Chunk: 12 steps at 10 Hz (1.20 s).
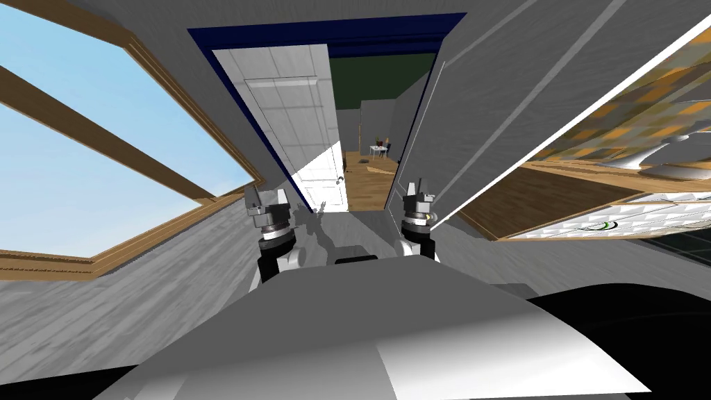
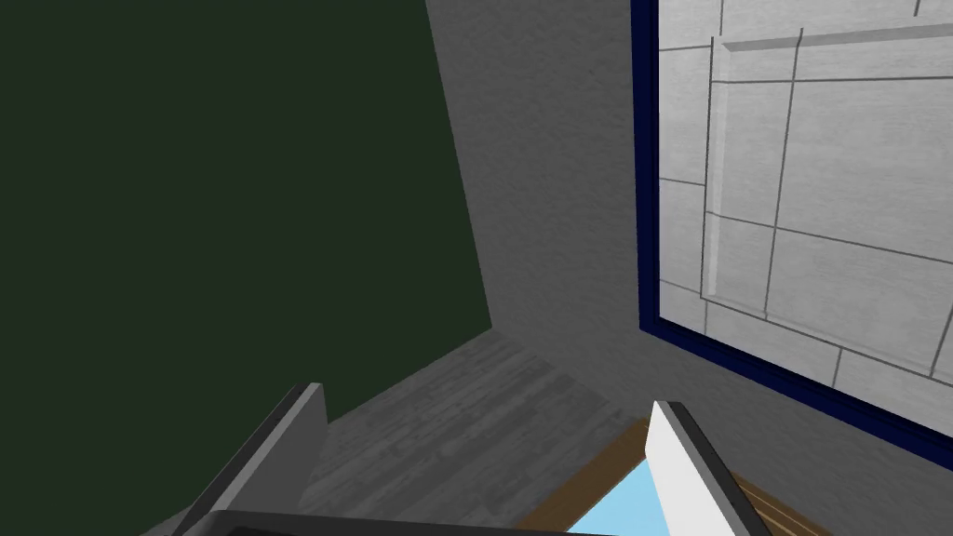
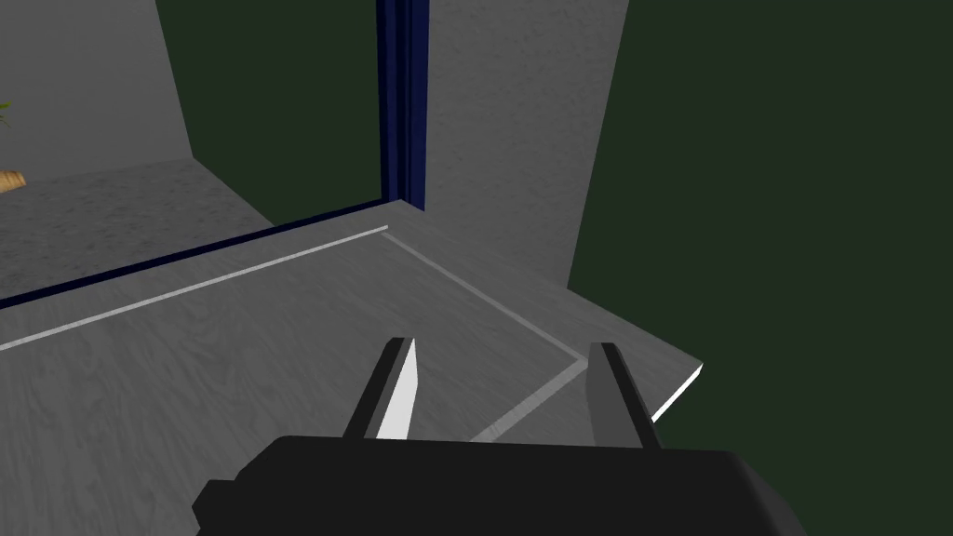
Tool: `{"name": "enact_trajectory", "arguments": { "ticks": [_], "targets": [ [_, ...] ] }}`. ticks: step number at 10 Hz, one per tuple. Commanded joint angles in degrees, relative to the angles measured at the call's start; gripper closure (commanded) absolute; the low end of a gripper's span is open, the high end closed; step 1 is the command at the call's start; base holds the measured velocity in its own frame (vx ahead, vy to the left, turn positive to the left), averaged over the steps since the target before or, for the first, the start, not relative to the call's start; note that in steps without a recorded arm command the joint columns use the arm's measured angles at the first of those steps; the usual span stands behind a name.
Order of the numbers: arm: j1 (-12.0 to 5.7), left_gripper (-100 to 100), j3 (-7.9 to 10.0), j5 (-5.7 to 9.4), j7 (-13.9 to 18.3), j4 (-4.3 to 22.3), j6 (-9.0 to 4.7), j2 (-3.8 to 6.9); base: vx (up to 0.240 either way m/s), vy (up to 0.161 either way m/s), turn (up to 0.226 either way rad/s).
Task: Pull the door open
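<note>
The white panelled door (image 1: 291, 118) hangs in its dark blue frame (image 1: 326, 33) straight ahead. It stands partly open, with a gap to the room beyond beside its handle (image 1: 340, 179). The left tool (image 2: 489, 402) and right tool (image 3: 503, 346) hover clear of the handle, fingers apart, gripping nothing. I judge the pull unfinished: one tool must reach the handle, close on it and draw back. A small white bench (image 1: 378, 148) far inside carries something too small to name.

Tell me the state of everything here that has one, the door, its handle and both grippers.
white door: partly open, a gap beside its handle edge shows the room beyond.
door handle: free, no gripper on it.
left gripper: open, empty.
right gripper: open, empty, fingers closer together.
</note>
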Motion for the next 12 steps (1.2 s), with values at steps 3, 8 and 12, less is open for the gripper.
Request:
{"name": "enact_trajectory", "arguments": {
  "ticks": [3,8,12],
  "targets": [
    [-1.33,-100,0.44,-1.41,-3.93,4.71,-0.71,1.31,0.169,-0.033,0.017],
    [-2.79,-100,0.86,-2.83,-7.71,9.95,-1.82,2.40,0.097,-0.021,0.012],
    [-4.14,-100,1.25,-4.15,-11.19,14.78,-2.85,3.29,0.101,-0.028,0.014]
  ]
}}
